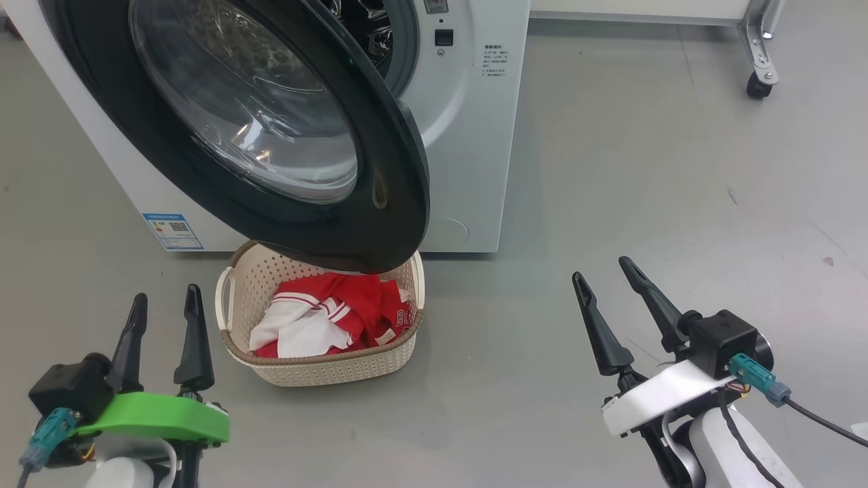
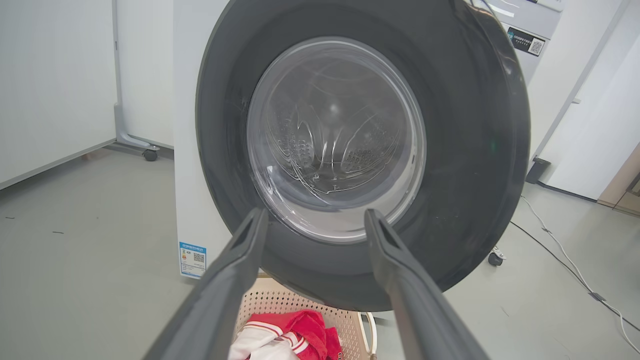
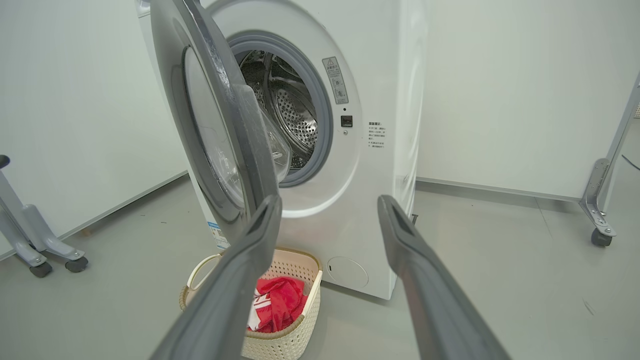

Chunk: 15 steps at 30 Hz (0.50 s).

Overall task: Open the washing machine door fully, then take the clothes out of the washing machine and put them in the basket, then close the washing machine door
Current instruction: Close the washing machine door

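left gripper [image 1: 167,293] is hovering near left, fingers spread, empty. one basket [image 1: 319,366] is sitting just in front of the washing machine [image 1: 468,135], clothes [image 1: 339,308] lying inside, one half-open door [image 1: 403,176] overhanging it. right gripper [image 1: 600,268] is hovering near right, fingers spread, empty. one castered frame [image 1: 759,64] is standing far right.

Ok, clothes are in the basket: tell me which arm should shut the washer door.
Left, likely. The left tool is open, and its wrist view looks squarely at the outer face of the washing machine door, ready to push. The right tool sits off on the door's inner side.

Test lab: wheeled white partitions [image 3: 500,90], bare grey floor [image 1: 610,169].
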Available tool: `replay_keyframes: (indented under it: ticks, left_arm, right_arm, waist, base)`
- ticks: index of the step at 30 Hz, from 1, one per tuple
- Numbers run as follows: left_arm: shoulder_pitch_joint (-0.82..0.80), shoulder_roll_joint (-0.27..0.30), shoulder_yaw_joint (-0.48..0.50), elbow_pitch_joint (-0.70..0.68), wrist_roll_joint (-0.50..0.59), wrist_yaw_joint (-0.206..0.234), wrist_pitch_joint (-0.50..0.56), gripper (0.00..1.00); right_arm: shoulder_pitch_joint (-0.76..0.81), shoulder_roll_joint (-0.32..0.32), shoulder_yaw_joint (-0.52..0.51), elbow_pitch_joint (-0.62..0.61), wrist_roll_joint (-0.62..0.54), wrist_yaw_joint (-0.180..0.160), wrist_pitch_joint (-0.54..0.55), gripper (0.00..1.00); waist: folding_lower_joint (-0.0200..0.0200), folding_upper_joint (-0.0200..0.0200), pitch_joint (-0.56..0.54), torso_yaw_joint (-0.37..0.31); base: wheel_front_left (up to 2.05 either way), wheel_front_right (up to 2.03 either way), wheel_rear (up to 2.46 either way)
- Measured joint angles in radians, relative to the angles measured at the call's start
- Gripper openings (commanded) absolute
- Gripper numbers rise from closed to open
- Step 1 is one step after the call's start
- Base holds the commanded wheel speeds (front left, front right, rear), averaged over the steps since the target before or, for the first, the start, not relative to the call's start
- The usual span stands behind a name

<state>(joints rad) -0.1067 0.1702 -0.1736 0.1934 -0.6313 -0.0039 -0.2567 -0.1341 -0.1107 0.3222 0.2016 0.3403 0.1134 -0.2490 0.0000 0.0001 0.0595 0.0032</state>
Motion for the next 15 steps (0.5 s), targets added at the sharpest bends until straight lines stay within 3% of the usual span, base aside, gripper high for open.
replay_keyframes:
  ticks: [15]
  left_arm:
    - [0.031,-0.035,0.011,-0.018,0.059,-0.003,0.0,1.0]
  right_arm:
    - [0.0,0.0,-0.001,0.0,-0.01,0.003,0.0,1.0]
  waist:
    - [0.0,0.0,-0.001,0.008]
  base:
    - [0.0,0.0,0.0]
